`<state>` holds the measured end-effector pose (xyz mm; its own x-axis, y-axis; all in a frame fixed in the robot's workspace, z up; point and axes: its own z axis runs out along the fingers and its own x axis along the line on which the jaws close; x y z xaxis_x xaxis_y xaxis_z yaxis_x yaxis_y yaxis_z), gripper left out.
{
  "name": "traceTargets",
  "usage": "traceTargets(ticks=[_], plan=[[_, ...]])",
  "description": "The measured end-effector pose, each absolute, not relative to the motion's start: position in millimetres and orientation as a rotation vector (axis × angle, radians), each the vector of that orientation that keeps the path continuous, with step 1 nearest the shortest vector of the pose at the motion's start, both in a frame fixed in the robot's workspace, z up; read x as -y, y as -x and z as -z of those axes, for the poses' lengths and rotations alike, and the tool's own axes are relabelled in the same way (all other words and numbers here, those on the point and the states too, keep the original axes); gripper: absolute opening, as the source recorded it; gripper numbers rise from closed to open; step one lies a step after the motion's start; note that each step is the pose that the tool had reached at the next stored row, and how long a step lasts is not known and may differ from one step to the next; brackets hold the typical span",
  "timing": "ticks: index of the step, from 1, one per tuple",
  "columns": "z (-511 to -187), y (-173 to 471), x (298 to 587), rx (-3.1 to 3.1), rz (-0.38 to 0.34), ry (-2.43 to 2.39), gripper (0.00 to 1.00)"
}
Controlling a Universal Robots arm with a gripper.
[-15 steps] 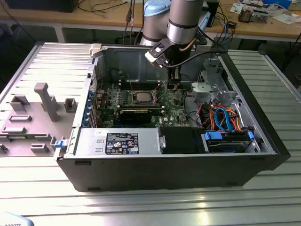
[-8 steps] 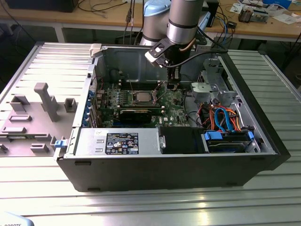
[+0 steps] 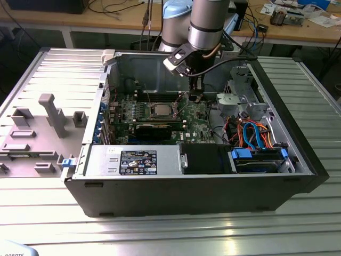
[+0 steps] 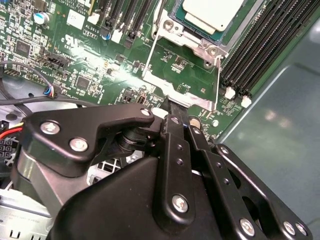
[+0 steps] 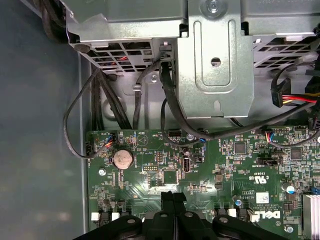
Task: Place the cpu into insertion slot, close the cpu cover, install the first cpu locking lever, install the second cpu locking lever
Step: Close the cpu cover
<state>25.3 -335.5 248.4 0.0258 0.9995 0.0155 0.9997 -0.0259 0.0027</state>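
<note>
The cpu (image 4: 212, 12) lies seated in the insertion slot (image 4: 171, 26). The cpu cover (image 4: 196, 100) stands open off the slot, with green board showing through its window. The end effector (image 4: 172, 109), its 2 fingers pressed together and holding nothing, has its tip at the cover's edge farthest from the slot. I cannot tell whether it touches.

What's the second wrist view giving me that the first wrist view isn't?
Second wrist view: the square silver-topped cpu in the insertion slot, the thin silver cpu cover frame lifted off it, long black memory slots. First wrist view: a silver metal drive cage, black cables, a round coin battery. Both: green circuit board, black gripper.
</note>
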Motion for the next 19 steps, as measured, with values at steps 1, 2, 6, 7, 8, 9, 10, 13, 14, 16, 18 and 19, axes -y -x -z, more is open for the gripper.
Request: traceTargets(ticks=[1,2,6,7,8,9,10,13,14,16,18,19], plan=[[-248,-24,336,2.186,0.02,2.243,0.11],[-248,-23,336,2.186,0.021,2.243,0.11],[-248,-14,336,2.185,0.022,2.242,0.11],[-248,-12,336,2.185,0.023,2.242,0.11],[-248,-11,336,2.185,0.023,2.242,0.11],[-248,-10,336,2.185,0.023,2.242,0.11],[-248,-8,336,2.185,0.023,2.242,0.11],[-248,-3,336,2.185,0.024,2.241,0.11],[-248,-2,336,2.185,0.024,2.241,0.11],[-248,0,336,2.184,0.024,2.241,0.11],[-248,3,336,2.184,0.025,2.241,0.11],[-248,4,336,2.184,0.025,2.241,0.11]])
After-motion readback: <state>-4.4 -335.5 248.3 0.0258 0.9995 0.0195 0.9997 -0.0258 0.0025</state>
